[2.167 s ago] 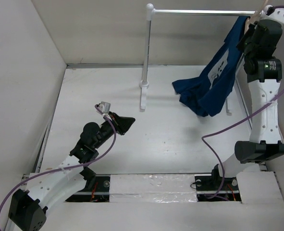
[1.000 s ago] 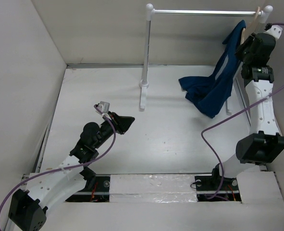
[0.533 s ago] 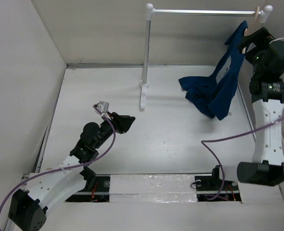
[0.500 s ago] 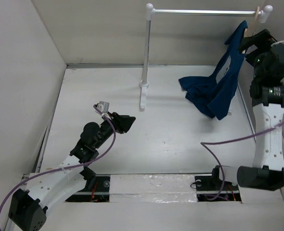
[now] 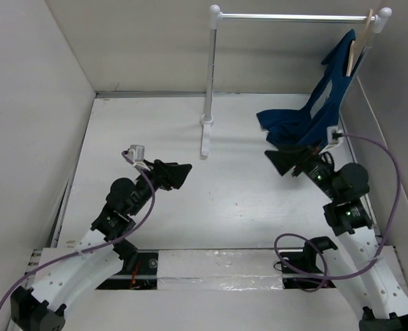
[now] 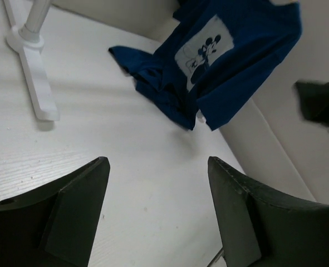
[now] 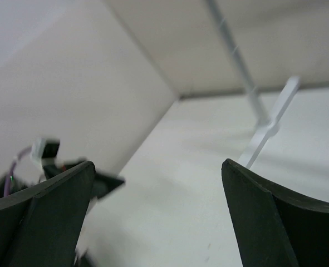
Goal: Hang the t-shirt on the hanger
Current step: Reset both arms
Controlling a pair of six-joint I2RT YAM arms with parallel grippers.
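T-shirt (image 5: 321, 110) hangs on the hanger (image 5: 356, 49), far right on the rack (image 5: 293, 17); right end effector (image 5: 276, 164), jaws apart and empty, just near of its hem; left end effector (image 5: 183, 176), also apart, well to the left.

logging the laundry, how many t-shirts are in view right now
1. The t-shirt hangs from the hanger at the right end of the rack, its lower end bunched down by the table. No other shows, and none seems hidden.

Navy t-shirt (image 5: 322, 114) hangs from beige hanger (image 5: 359, 45) (hooked on rack bar (image 5: 293, 17)); hem bunched on table (image 5: 155, 138).
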